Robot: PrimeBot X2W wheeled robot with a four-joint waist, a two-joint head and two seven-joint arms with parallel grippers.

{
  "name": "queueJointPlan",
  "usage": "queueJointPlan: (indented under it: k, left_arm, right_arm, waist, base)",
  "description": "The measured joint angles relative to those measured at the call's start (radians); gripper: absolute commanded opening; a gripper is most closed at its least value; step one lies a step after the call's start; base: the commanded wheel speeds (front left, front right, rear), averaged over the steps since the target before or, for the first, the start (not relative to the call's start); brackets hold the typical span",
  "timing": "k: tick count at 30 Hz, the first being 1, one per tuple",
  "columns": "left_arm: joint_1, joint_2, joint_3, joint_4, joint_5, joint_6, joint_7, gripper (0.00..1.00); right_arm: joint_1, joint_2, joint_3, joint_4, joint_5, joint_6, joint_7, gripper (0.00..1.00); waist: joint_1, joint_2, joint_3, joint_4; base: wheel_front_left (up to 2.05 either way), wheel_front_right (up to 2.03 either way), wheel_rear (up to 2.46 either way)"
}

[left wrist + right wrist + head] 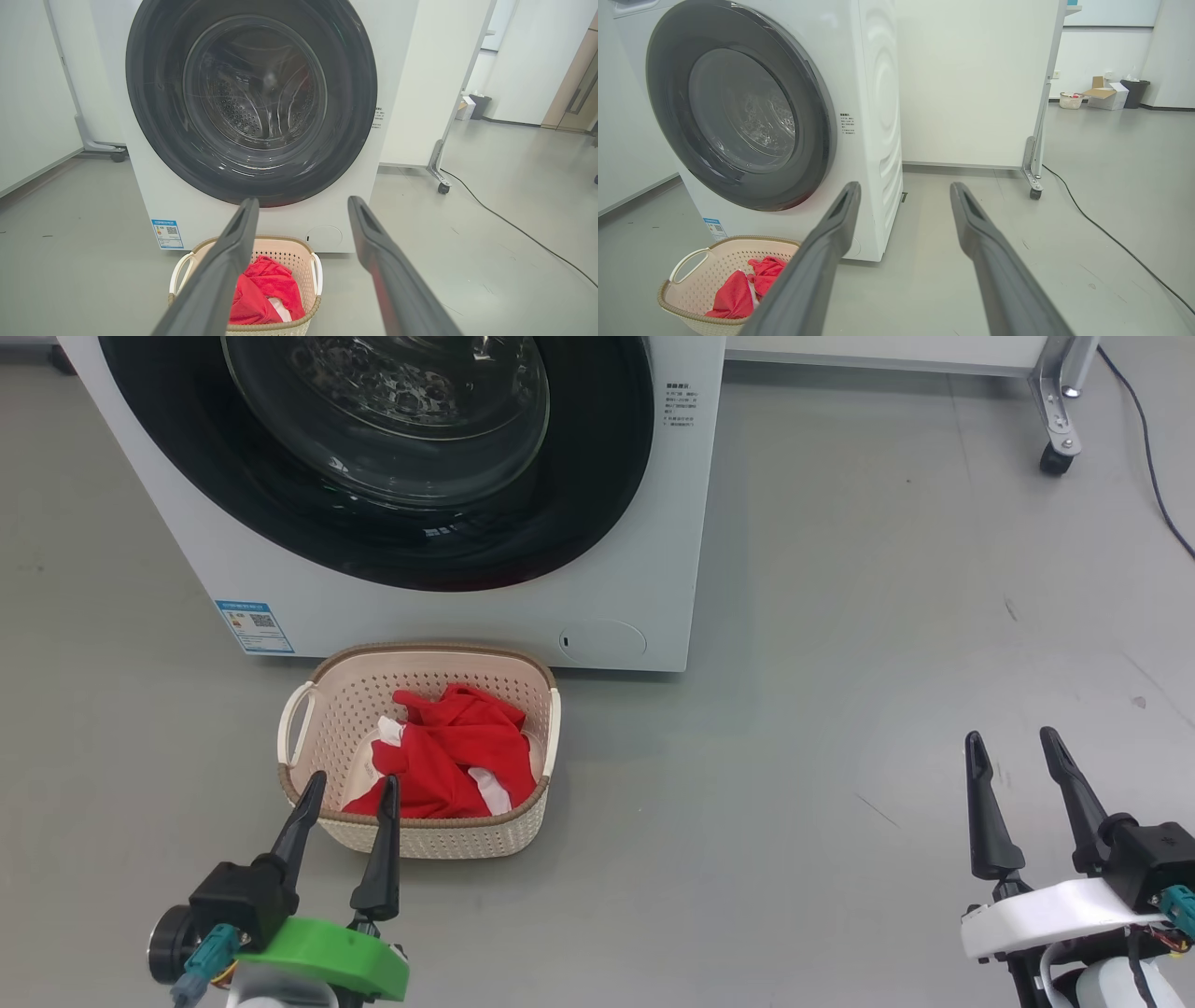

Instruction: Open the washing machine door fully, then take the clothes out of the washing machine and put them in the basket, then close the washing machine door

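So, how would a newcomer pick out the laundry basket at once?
Find the big white front-loading washing machine with its round glossy black door. On the grey floor just before its front stands a small cream perforated plastic basket with a brown woven-look rim, holding a crumpled bright red garment. The other little white basket sits far off by the back wall.

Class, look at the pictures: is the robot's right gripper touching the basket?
Apart. In the head view the right gripper stands open at the lower right, with a wide stretch of bare grey floor between it and the basket.
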Motion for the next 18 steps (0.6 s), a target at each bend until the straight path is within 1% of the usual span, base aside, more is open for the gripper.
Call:
queueJointPlan:
  k: [13, 14, 18]
  left_arm:
    - [0.000, 0.001, 0.002, 0.000, -0.020, 0.000, 0.000, 1.00]
    - [0.000, 0.001, 0.002, 0.000, -0.021, 0.000, 0.000, 0.00]
    - [0.015, -0.008, -0.007, 0.044, -0.021, 0.000, 0.005, 0.00]
  right_arm:
    - [0.003, 0.007, -0.004, -0.003, 0.000, 0.004, 0.000, 1.00]
    - [0.005, 0.007, -0.004, -0.004, 0.000, 0.004, 0.000, 0.00]
    - [0.024, 0.031, 0.004, 0.042, 0.000, 0.004, 0.001, 0.00]
  waist:
    - [0.0000, 0.0000, 0.001, -0.001]
    - [0.0001, 0.0000, 0.001, -0.001]
    - [0.0001, 0.0000, 0.001, -0.001]
  base:
    - [0.00, 0.00, 0.00]
    - [0.00, 0.00, 0.00]
    - [0.00, 0.00, 0.00]
